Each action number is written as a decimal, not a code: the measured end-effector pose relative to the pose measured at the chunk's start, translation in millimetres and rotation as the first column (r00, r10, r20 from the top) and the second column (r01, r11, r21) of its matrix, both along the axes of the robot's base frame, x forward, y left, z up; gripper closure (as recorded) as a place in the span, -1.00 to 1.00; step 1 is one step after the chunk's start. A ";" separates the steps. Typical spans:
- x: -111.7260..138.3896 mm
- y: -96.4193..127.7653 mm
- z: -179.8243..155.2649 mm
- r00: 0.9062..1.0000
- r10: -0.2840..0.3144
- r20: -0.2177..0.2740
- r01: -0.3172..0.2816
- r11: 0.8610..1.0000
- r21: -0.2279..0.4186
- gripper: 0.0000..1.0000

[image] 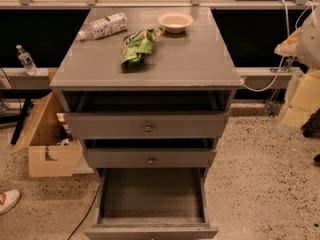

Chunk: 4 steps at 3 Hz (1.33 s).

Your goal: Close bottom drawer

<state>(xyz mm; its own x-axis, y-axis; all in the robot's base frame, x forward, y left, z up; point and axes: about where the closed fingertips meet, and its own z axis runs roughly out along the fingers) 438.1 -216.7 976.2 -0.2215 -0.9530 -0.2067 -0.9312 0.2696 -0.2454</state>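
The grey cabinet (150,64) stands in the middle with all three drawers pulled out. The bottom drawer (152,194) is out the farthest. Its dark plank floor shows and its grey front (150,232) lies at the frame's lower edge, with the knob cut off from view. The middle drawer (150,158) and the top drawer (147,125) are out a shorter way, and each shows a brass knob. My gripper (300,96) is a blurred pale shape at the right edge, well right of the cabinet and touching no drawer.
On the cabinet top lie a plastic water bottle (102,26), a green snack bag (136,46) and a pale bowl (175,21). An open cardboard box (47,139) stands on the floor to the left. A shoe (7,200) and a black cable (85,214) are at lower left.
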 end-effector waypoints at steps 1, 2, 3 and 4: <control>-0.3 0.7 -2.8 1.000 -0.002 -0.005 0.002 1.000 0.000 -1.00; -7.8 15.5 -58.5 0.993 -0.042 -0.109 0.044 0.999 0.017 -1.00; -24.7 37.4 -146.9 0.974 -0.077 -0.211 0.103 0.988 0.111 -1.00; -24.5 37.3 -145.0 0.975 -0.077 -0.210 0.102 0.989 0.111 -1.00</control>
